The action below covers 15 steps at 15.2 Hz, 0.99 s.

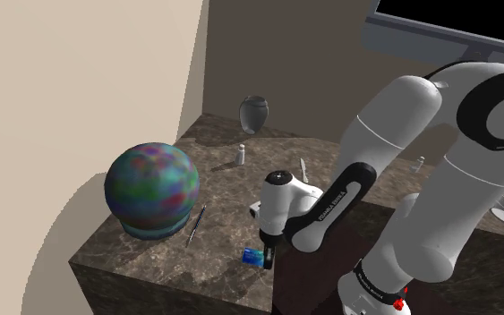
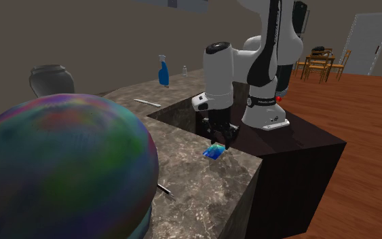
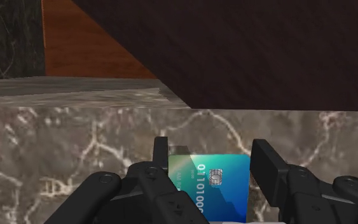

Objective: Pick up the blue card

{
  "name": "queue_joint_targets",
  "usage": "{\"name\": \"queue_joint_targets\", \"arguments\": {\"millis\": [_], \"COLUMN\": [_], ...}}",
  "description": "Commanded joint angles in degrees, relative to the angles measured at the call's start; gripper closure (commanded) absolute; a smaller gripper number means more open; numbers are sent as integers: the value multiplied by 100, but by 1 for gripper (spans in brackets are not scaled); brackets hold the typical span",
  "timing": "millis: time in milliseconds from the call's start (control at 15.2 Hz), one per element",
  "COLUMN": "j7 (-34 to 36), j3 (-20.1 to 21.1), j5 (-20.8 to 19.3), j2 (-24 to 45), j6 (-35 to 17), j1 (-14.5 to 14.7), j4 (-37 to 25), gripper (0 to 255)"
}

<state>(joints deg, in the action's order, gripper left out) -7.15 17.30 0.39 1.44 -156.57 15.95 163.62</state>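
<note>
The blue card (image 3: 217, 181), blue-green with a chip and printed digits, sits between my two black fingers (image 3: 161, 153) in the wrist view, and both pads are open around it. My gripper (image 1: 264, 254) points down at the dark marble counter (image 1: 169, 264) near its corner, beside the stand. In the shoulder view the card (image 1: 254, 258) shows just under the fingertips. In the second exterior view the card (image 2: 214, 151) lies flat on the counter top, below my gripper (image 2: 220, 141).
A large multicoloured sphere (image 1: 151, 190) stands on the counter at the shoulder view's left, with a pen (image 1: 196, 224) beside it. A grey vase (image 1: 253, 114) and a small bottle (image 1: 240, 154) stand farther back. A blue spray bottle (image 2: 163, 71) stands at the far edge. The dark stand (image 2: 298, 146) adjoins the counter.
</note>
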Motion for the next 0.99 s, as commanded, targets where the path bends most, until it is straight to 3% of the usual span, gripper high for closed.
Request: {"name": "queue_joint_targets", "arguments": {"millis": [0, 462, 924], "j7": [-113, -413, -525], "j3": [36, 26, -32], "j5": [167, 599, 749], "j2": [-209, -1046, -1604], "j6": [181, 980, 1575], "j1": [14, 130, 207], "j4": [24, 39, -6], "gripper": [255, 255, 255]}}
